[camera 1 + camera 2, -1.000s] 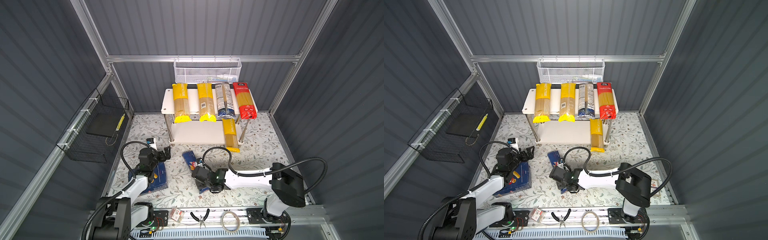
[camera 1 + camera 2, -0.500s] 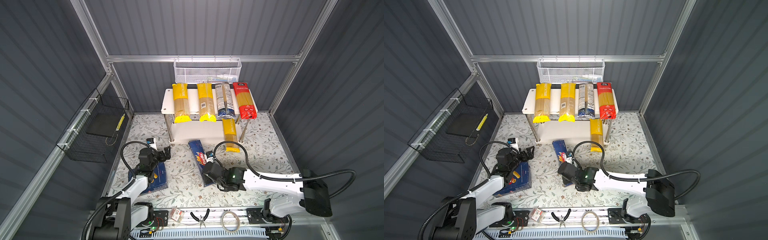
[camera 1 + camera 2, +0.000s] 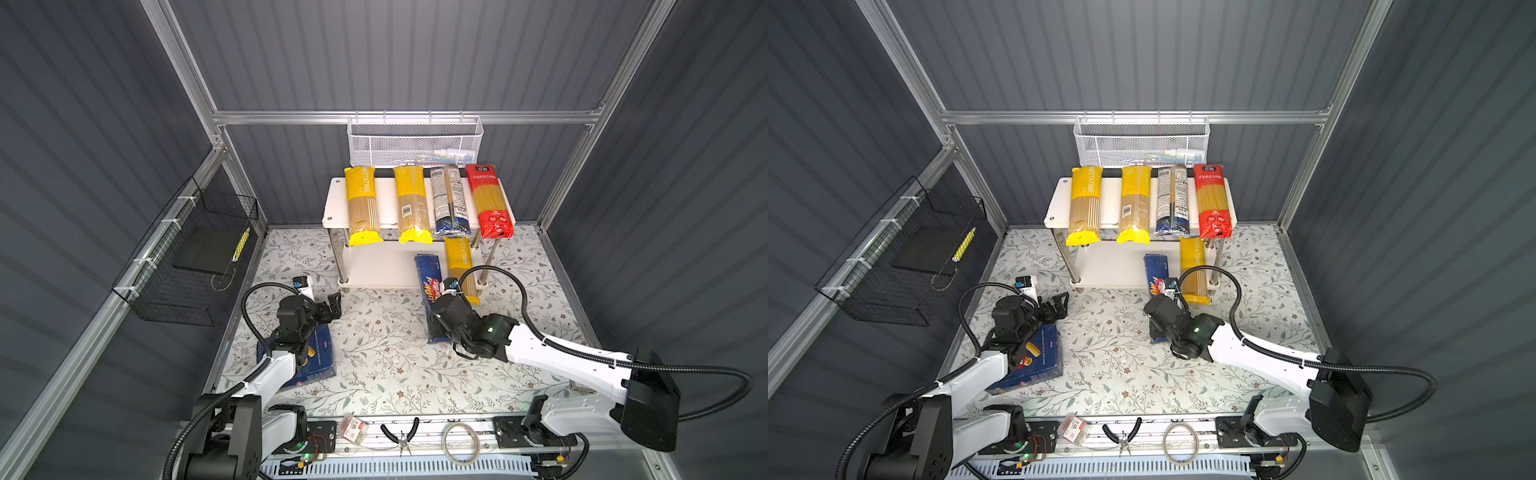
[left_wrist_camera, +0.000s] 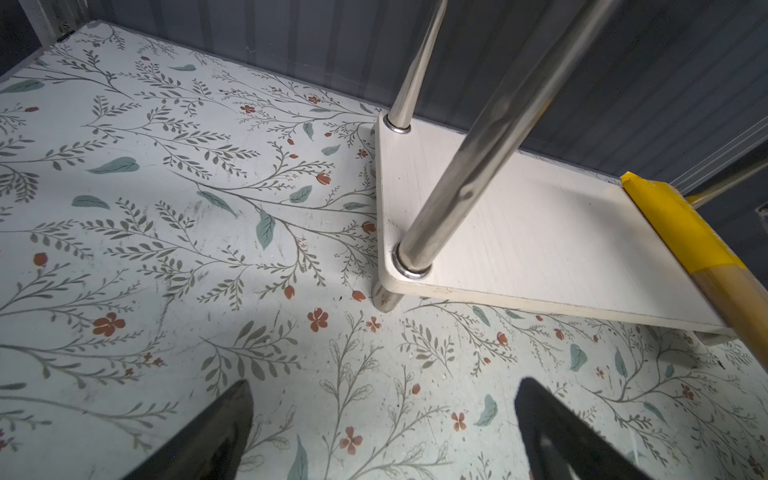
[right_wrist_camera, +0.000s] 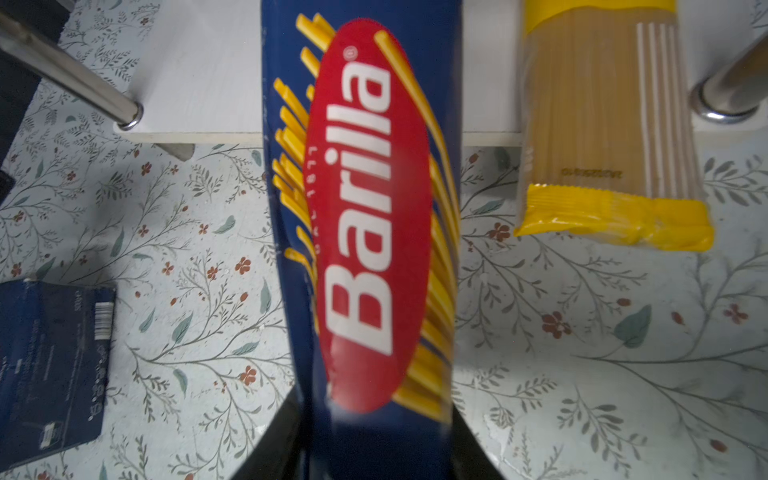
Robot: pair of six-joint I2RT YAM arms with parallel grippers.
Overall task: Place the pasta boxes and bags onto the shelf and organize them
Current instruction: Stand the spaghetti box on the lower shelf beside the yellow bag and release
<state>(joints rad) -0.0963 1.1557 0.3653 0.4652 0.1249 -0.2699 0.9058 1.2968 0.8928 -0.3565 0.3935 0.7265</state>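
Observation:
My right gripper (image 5: 374, 415) is shut on the near end of a blue Barilla spaghetti box (image 5: 370, 208). In both top views the box (image 3: 432, 286) (image 3: 1156, 274) points its far end over the lower board of the white two-tier shelf (image 3: 374, 266), beside a yellow bag (image 3: 459, 266) lying there. Four yellow, blue-silver and red-topped bags, such as the red one (image 3: 488, 203), lie across the top board. My left gripper (image 3: 332, 305) (image 4: 382, 386) hangs open and empty over the mat near the shelf's front left leg. A second blue pasta box (image 3: 316, 361) lies flat under the left arm.
A white mesh basket (image 3: 415, 141) hangs on the back wall above the shelf. A black wire basket (image 3: 195, 257) is fixed to the left wall. Pliers (image 3: 401, 434), a ring of tape (image 3: 459, 440) and a small packet (image 3: 353, 428) lie on the front rail.
The right gripper carried the Barilla box from the middle of the mat back and to the right, up to the lower shelf board. The left arm has not moved.

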